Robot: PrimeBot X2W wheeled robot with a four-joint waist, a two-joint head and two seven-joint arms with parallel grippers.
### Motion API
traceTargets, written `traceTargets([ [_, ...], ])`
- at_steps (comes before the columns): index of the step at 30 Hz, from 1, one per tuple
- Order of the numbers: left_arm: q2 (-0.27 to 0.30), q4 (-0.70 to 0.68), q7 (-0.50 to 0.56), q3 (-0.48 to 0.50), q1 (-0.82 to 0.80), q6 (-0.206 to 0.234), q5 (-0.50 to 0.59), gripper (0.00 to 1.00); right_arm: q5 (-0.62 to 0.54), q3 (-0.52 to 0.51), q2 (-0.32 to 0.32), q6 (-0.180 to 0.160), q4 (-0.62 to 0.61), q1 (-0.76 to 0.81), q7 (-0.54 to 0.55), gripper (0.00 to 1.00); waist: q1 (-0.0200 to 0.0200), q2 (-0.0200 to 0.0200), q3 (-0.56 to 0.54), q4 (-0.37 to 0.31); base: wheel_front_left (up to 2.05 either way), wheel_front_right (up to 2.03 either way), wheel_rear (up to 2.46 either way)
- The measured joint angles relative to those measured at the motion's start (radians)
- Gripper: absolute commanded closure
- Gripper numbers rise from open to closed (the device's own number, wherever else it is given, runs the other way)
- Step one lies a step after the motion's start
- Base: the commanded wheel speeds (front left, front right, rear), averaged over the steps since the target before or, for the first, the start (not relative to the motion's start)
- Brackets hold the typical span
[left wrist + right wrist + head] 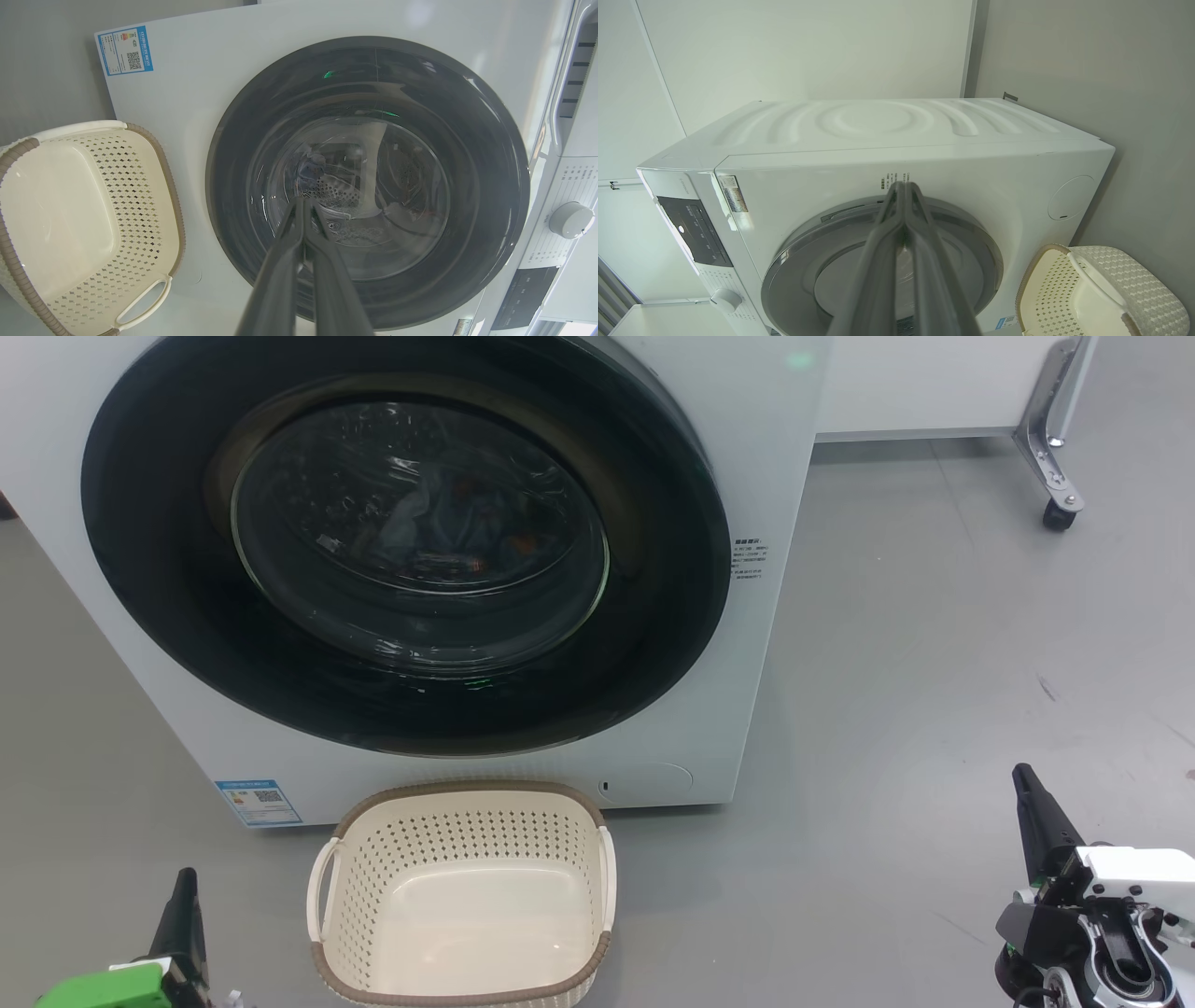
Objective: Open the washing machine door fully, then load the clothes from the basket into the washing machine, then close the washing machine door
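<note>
Smooth matte grey floor [934, 653] with a few faint scuffs at right. A pale wall stands behind the machine in the right wrist view.

Left gripper [303, 203]: two long dark fingers pinched together at the tips with nothing between them, low at the left of the head view.

Small blue label sticker [259, 801] on the lower left corner of the big white front-loading washing machine [775, 439], which has flat glossy panels.

Large round door [140, 569] with a wide glossy black rim and a bulging clear glass bowl, seated flush against the front, closed.

Clothes [448, 513]: dim light-blue fabric with orange flecks behind the glass, inside the drum.

Small cream perforated plastic basket [467, 831] with a brown woven-look rim and two side handles sits on the floor just in front of the machine, below the door. Its bare smooth bottom is showing.

Metal frame leg on a black caster [1057, 485] at the back right.

Right gripper [903, 186]: dark fingers clenched tip to tip on nothing, low at the right, well apart from the basket.
</note>
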Motion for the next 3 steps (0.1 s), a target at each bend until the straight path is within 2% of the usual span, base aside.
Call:
traceTargets([
  [3, 0.0, 0.0, 0.0, 0.0, 0.0, 0.0, 0.0, 1.0, 0.0, 0.0, 0.0, 0.0, 0.0, 0.0, 0.0, 1.0, 0.0, 0.0, 0.0, 0.0, 0.0, 0.0, 0.0],
])
